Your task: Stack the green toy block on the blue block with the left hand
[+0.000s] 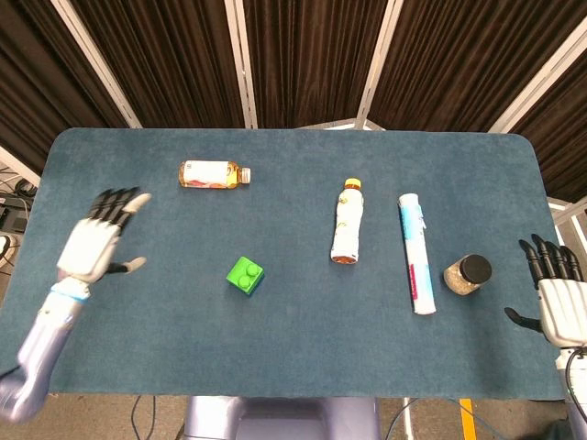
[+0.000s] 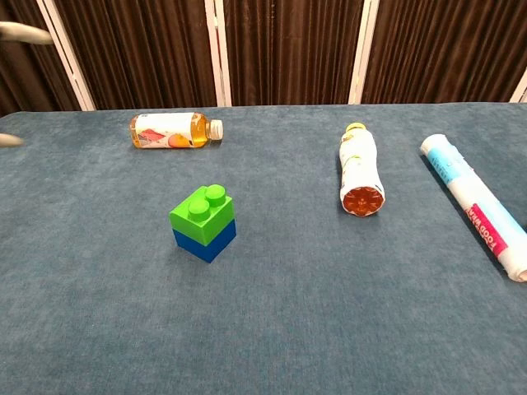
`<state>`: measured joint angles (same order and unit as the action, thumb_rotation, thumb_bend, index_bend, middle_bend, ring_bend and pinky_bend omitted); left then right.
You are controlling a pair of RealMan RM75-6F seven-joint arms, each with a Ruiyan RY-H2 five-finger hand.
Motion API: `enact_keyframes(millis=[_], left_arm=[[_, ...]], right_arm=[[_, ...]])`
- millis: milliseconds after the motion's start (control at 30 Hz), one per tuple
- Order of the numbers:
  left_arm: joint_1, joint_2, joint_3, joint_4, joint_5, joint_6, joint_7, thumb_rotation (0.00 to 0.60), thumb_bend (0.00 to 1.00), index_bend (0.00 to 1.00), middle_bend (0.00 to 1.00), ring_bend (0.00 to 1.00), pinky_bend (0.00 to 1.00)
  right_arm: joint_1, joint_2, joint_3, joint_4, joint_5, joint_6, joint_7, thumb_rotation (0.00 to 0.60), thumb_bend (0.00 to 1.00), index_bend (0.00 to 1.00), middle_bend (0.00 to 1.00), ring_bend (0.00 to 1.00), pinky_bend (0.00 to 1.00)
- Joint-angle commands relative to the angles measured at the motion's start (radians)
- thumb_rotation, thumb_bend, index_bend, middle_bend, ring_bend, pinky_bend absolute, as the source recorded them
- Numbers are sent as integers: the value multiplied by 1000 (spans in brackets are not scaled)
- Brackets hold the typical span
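Observation:
The green toy block (image 1: 244,271) (image 2: 202,210) sits squarely on top of the blue block (image 2: 204,240) near the middle-left of the table; in the head view only a sliver of the blue block (image 1: 254,286) shows under it. My left hand (image 1: 95,241) hovers far to the left of the stack, fingers spread, holding nothing. In the chest view only blurred fingertips (image 2: 18,31) of it show at the left edge. My right hand (image 1: 553,289) hangs at the table's right edge, fingers apart and empty.
An orange juice bottle (image 1: 213,173) lies at the back left. A white bottle (image 1: 347,222) and a white tube (image 1: 415,252) lie right of centre. A small dark-lidded jar (image 1: 468,275) stands near the right hand.

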<state>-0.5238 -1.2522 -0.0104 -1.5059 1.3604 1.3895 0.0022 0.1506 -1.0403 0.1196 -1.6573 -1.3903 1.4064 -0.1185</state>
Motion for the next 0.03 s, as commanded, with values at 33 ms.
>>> enact_keyframes(millis=[33], left_arm=[[145,21,41,-91,-30,144,83,600,0,0,0,0,0]], right_arm=[[2,-8,-5,12,-16,5,4,600,0,0,0,0,0]])
